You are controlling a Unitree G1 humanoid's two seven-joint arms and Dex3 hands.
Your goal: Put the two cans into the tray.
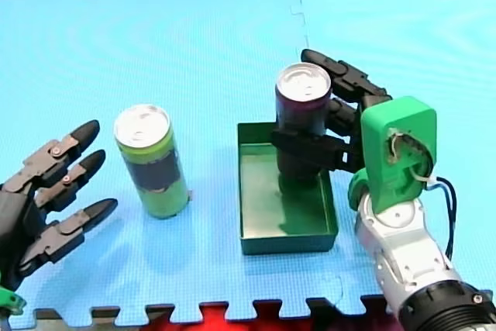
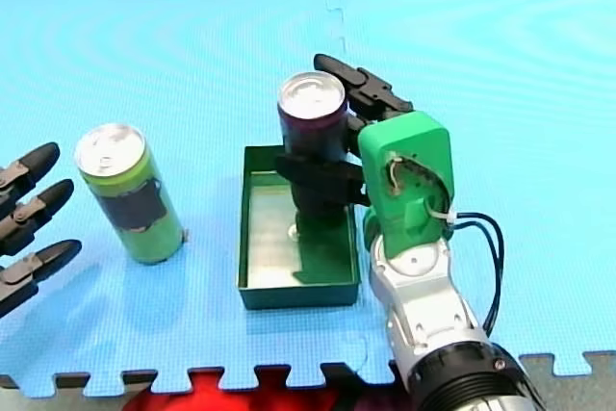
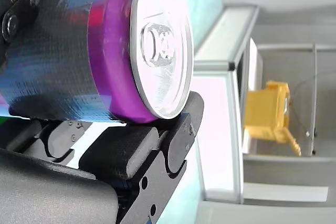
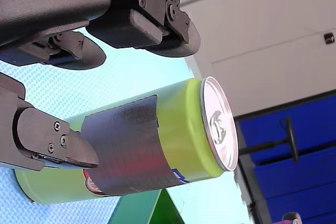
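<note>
First head view: right robot hand [image 1: 350,118] clasps the upright purple can [image 1: 302,102] low in the green tray's [image 1: 288,243] far-right part, while the green can [image 1: 151,162] stands left of the tray beside the empty left robot hand [image 1: 46,191]; judged risk: releasing fingers snag the purple can and topple it over the tray wall.

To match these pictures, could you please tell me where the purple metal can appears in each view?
First head view: purple metal can right of centre, upright inside the green rectangular tray's outline, gripped by the right hand; left hand at lower left.
Second head view: can at centre.
First wrist view: can close up between black fingers.
Second wrist view: maybe the tiny purple edge shape; cannot tell.
Shared landmark: its silver lid.
</note>
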